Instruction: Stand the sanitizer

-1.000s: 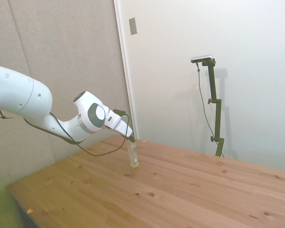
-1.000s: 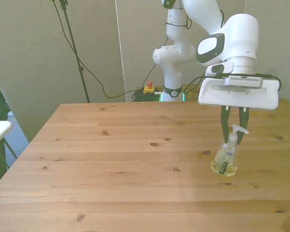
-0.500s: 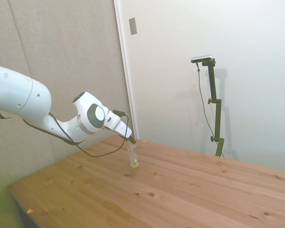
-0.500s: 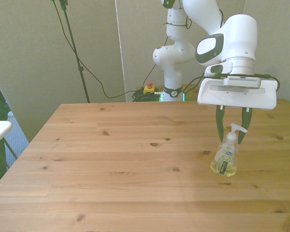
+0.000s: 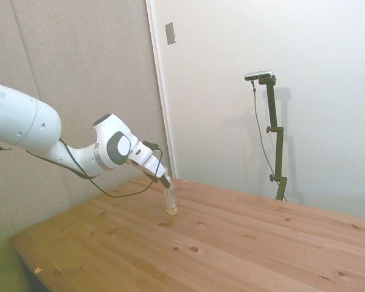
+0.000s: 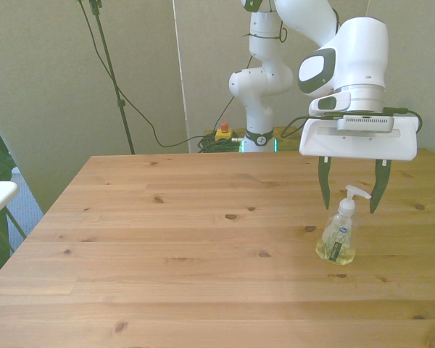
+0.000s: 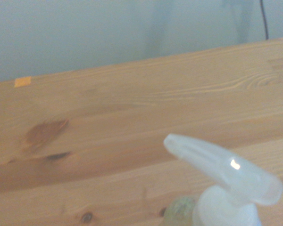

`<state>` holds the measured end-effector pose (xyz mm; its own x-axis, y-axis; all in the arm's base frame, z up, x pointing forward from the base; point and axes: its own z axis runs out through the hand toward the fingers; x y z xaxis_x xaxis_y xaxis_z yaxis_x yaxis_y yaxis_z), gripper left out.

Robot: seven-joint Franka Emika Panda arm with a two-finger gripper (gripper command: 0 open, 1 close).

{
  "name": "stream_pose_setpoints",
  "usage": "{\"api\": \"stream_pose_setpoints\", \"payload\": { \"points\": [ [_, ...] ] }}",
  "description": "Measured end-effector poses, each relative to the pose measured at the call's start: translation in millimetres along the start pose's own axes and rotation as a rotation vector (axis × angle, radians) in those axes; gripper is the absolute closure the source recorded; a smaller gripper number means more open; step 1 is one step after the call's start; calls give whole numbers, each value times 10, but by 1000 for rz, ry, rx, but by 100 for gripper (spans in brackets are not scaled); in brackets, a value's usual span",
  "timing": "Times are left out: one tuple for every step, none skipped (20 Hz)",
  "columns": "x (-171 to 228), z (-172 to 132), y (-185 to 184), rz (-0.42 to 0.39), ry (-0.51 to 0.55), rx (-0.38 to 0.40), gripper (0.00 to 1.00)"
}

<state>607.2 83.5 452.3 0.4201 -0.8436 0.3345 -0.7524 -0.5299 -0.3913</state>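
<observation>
While the side view blurs it, sanitizer (image 6: 338,236) upright, pincer (image 6: 350,196) seemingly clear.

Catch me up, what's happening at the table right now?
The white Franka arm has its claw open above the sanitizer, with one finger on each side of the pump cap and neither touching it. The bottle stands upright on the wooden table, towards the front view's right, with pale yellowish liquid in its lower part. The wrist view shows the whitish pump nozzle close up. Nothing is gripped at this moment, and the standing job looks done.
</observation>
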Motion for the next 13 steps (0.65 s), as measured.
{"api": "stream_pose_setpoints", "payload": {
  "points": [
    [18,-43,16,-4,-25,-14,0],
    [33,-83,36,-11,-52,-30,0],
    [48,-117,60,-20,-77,-48,0],
    [50,-143,87,-31,-107,-68,0],
    [41,-165,112,-46,-138,-86,0],
    [28,-193,139,-64,-168,-105,0],
    [9,-227,165,-78,-193,-125,0],
    [-21,-267,195,-94,-214,-147,0],
    [-53,-312,229,-107,-230,-167,0],
    [-95,-359,266,-116,-250,-181,0],
    [-135,-404,305,-125,-271,-192,0],
    [-166,-442,346,-134,-286,-201,0],
    [-191,-476,384,-141,-294,-203,0]
  ]
}}
